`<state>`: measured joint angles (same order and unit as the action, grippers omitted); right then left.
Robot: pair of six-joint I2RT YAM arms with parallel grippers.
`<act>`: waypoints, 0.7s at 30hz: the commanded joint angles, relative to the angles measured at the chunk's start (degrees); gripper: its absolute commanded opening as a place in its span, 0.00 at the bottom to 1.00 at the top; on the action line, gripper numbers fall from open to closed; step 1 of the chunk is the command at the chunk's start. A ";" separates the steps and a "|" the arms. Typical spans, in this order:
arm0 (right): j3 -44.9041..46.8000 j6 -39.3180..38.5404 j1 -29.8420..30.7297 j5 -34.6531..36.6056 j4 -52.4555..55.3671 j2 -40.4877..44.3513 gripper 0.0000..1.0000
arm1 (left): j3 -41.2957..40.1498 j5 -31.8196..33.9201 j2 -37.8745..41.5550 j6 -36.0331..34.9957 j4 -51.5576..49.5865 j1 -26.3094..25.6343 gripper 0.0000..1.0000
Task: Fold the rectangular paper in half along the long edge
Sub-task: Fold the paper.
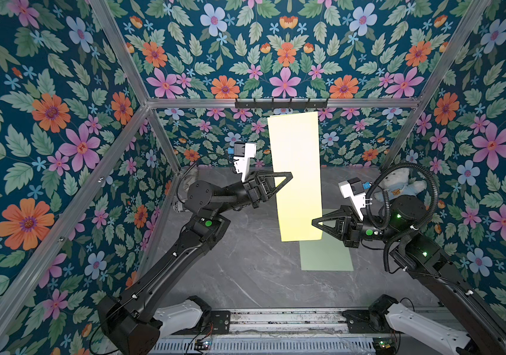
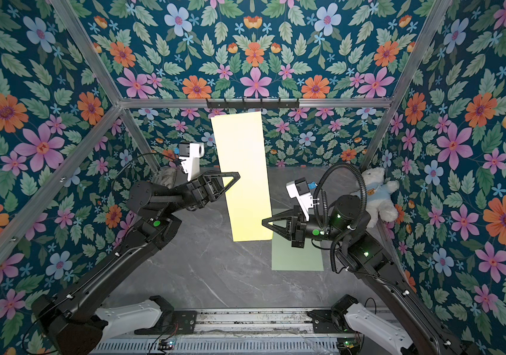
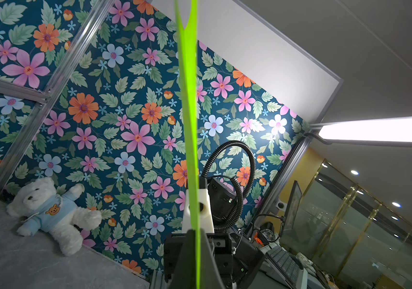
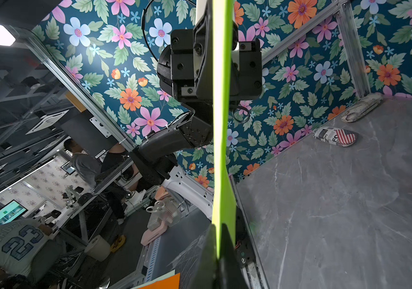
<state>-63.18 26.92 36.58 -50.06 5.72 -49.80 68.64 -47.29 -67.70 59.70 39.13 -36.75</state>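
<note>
Pinches the lime-green paper (image 4: 221, 150) edge-on in the right gripper (image 4: 221, 230), faces the left gripper (image 4: 221, 75) clamped on its opposite edge, looks past to patterned slippers (image 4: 335, 136) on the grey table (image 4: 337, 212), far left.

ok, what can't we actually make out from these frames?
- yellow paper: washed out in both top views, edge-on in both wrist views; crease and edge alignment unreadable.
- green sheet: far part hidden behind the yellow paper and right gripper in both top views.
- left gripper: back finger hidden behind the paper in both top views.
- teddy bear: partly covered by the right arm's cable hose in both top views.
</note>
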 commanded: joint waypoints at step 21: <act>-1.49 -7.66 -0.81 -1.03 12.92 2.23 0.00 | 3.66 -0.62 -1.12 0.24 1.81 0.19 0.00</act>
<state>-64.71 20.88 35.66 -49.87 17.69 -47.97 71.75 -48.07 -68.79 59.90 39.05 -36.64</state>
